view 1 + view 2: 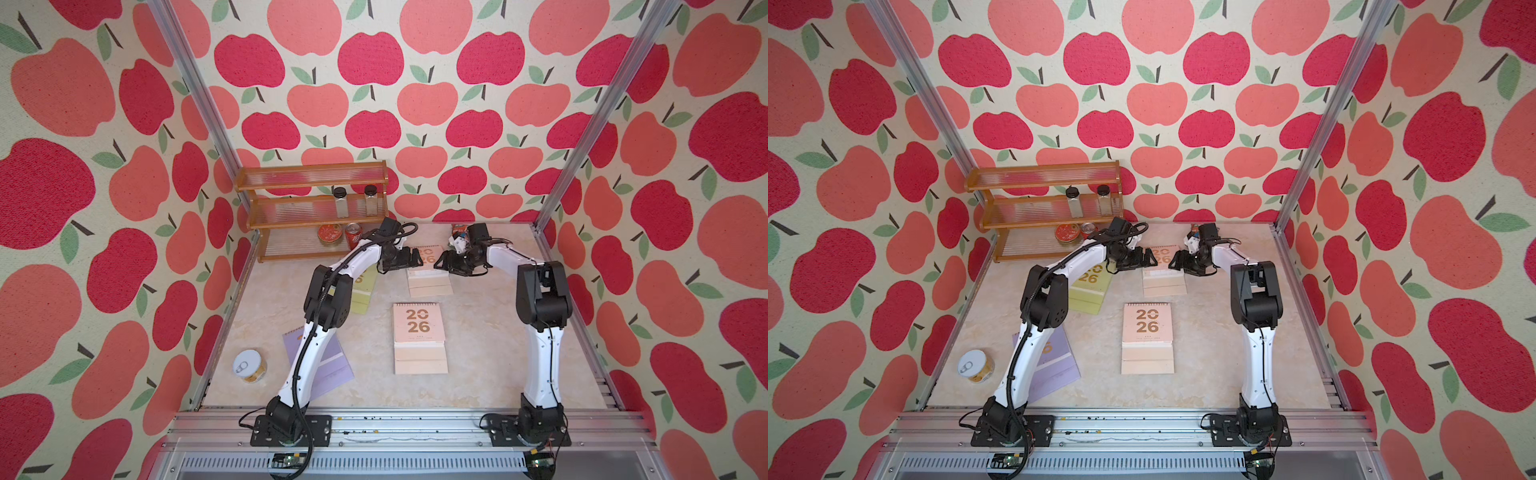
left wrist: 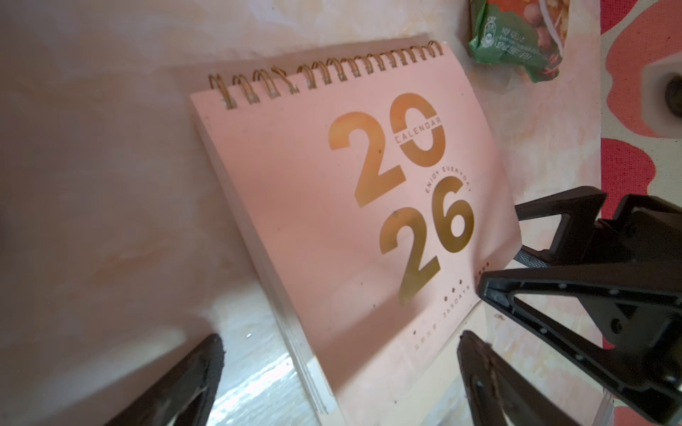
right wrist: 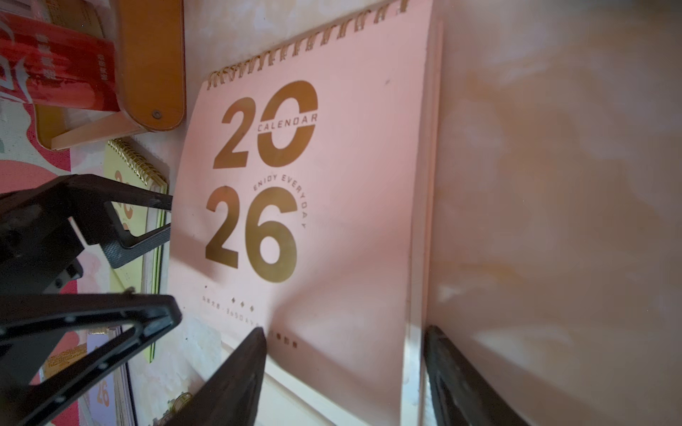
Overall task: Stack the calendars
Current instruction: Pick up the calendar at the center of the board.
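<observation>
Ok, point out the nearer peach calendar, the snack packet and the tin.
nearer peach calendar [image 1: 419, 326], in a top view, on its gold numerals.
snack packet [image 2: 516, 37], left wrist view, on its green wrapper.
tin [image 1: 248, 363], in a top view, on its lid.

L fingers [image 1: 414, 258] & R fingers [image 1: 441, 262] flank far pink calendar [image 1: 428, 276] at back of surface [image 1: 490, 332]. 2nd pink calendar [image 1: 419, 328] lies flat mid-surface. Yellow-green calendar [image 1: 362, 299] & lilac calendar [image 1: 338, 370] sit partly behind L arm [image 1: 320, 303]. Tin [image 1: 249, 365] front-left; shelf [image 1: 311, 208] back-left.
</observation>
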Controlling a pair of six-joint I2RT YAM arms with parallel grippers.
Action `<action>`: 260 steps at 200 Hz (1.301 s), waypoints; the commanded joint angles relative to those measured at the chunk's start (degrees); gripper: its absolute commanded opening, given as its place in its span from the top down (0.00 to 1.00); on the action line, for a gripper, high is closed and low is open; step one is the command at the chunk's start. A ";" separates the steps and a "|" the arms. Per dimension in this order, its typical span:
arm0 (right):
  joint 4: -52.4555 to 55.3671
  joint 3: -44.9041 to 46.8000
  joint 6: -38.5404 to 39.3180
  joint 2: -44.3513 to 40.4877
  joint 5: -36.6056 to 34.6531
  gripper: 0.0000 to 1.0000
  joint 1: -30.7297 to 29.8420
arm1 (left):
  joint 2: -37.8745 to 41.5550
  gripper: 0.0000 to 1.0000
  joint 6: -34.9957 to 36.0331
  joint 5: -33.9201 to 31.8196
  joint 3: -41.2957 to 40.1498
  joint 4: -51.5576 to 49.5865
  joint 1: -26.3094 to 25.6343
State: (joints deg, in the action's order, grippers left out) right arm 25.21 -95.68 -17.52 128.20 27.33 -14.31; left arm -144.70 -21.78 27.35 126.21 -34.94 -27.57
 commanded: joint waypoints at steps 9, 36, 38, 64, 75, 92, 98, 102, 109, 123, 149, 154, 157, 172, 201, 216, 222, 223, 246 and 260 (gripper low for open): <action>1.34 -1.18 -1.59 2.31 2.11 0.30 -0.80 | -4.18 0.06 -1.40 1.87 0.35 -4.53 -0.70; 0.14 -0.76 -2.77 2.17 3.13 0.31 -0.90 | -4.80 0.08 -1.67 3.58 0.29 -4.23 -1.37; 0.00 -0.74 -2.85 2.15 3.22 0.31 -0.90 | -4.80 0.08 -1.64 3.69 0.33 -4.19 -1.42; -2.16 0.36 -4.09 1.10 4.77 0.32 -0.83 | -4.79 0.11 -2.37 6.00 -0.08 -3.13 -1.60; -2.77 0.70 -4.67 0.75 5.36 0.32 -0.81 | -4.05 0.12 -2.65 7.05 -0.81 -2.09 -1.47; -3.31 0.99 -5.05 0.56 5.89 0.32 -0.78 | -1.65 0.12 -4.11 10.65 -4.22 2.88 -0.81; -3.45 1.03 -5.07 0.56 6.04 0.32 -0.72 | -0.43 0.12 -5.11 12.52 -6.10 5.70 -0.44; -3.64 1.11 -5.21 0.60 6.20 0.32 -0.72 | 0.37 0.12 -5.82 13.54 -7.31 7.61 -0.14; -3.90 1.36 -5.29 0.64 6.35 0.33 -0.72 | 1.68 0.12 -7.03 15.15 -9.37 10.74 0.34; -4.62 1.76 -5.66 0.73 6.82 0.33 -0.72 | 4.12 0.12 -8.80 17.28 -12.72 16.02 1.00; -6.22 2.73 -6.17 0.73 7.63 0.34 -0.65 | 6.93 0.13 -8.12 18.82 -14.19 18.66 0.96; -6.43 2.78 -6.21 0.78 7.88 0.34 -0.67 | 7.37 0.13 -7.94 19.00 -14.30 18.95 0.87; -6.61 2.90 -6.31 0.74 8.03 0.34 -0.70 | 7.67 0.13 -7.93 19.05 -14.40 19.16 0.83; -7.47 3.21 -6.54 0.61 8.51 0.34 -0.64 | 8.73 0.14 -8.54 19.72 -15.18 20.91 0.74; -9.15 4.12 -7.06 0.31 9.61 0.35 -0.30 | 10.55 0.16 -10.20 20.31 -17.24 25.10 0.70; -10.25 4.72 -7.42 0.21 10.18 0.36 -0.05 | 11.27 0.16 -11.38 20.65 -18.37 27.42 1.02; -10.63 4.88 -7.63 0.17 10.49 0.36 0.04 | 11.58 0.16 -11.97 20.72 -18.86 28.34 1.03; -10.67 4.88 -7.63 0.15 10.56 0.36 0.10 | 11.61 0.16 -12.01 20.72 -18.88 28.47 1.03; -12.80 5.90 -8.60 -0.04 11.90 0.37 0.50 | 11.99 0.18 -12.55 20.89 -18.96 29.22 1.11; -13.71 6.27 -9.01 -0.12 12.32 0.37 0.58 | 11.86 0.19 -12.51 20.90 -18.92 29.14 1.14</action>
State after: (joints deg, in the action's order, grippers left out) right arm 13.58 -90.94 -24.64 128.60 35.33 -12.99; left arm -135.39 -33.32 44.49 107.44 -9.87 -25.43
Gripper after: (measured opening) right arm 0.628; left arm 0.822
